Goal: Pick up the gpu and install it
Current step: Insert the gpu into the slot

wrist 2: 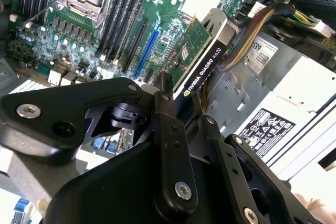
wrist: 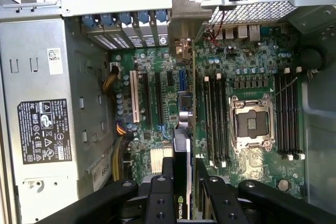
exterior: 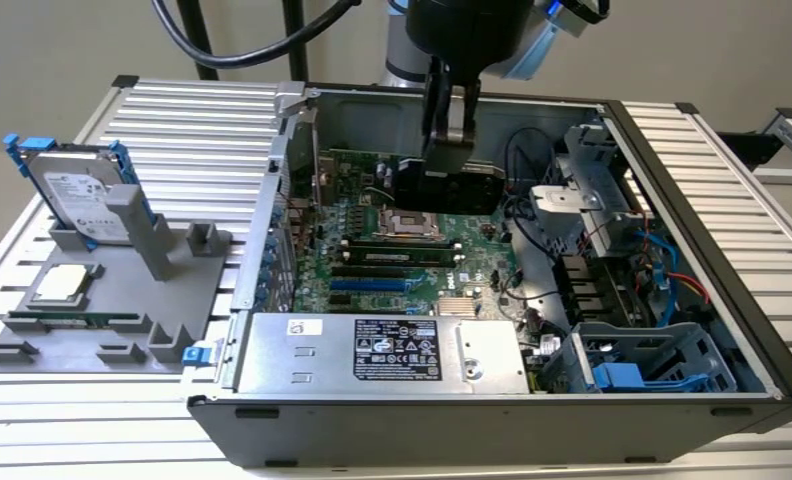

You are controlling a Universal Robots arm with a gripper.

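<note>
The jaws grip the gpu (wrist 2: pixel 197 51) edge-on, its bracket (wrist: pixel 182 17) farthest from them. The motherboard (wrist: pixel 252 72) lies just beyond.

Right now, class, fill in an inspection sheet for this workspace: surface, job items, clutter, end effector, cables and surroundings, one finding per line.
Surface: ribbed aluminium table bearing an open computer case.
Job's things: gpu held on edge above the motherboard, not yet seated; in the first wrist view its bracket end lies toward the case's rear slot openings.
Clutter: grey fixture at the exterior view's left, carrying a hard drive, a processor and a memory stick.
End effector: end effector closed on the gpu.
Cables: black hoses looping overhead; wire bundles inside the case.
Surroundings: plain pale wall behind the table, another aluminium frame at the exterior view's right edge.
</note>
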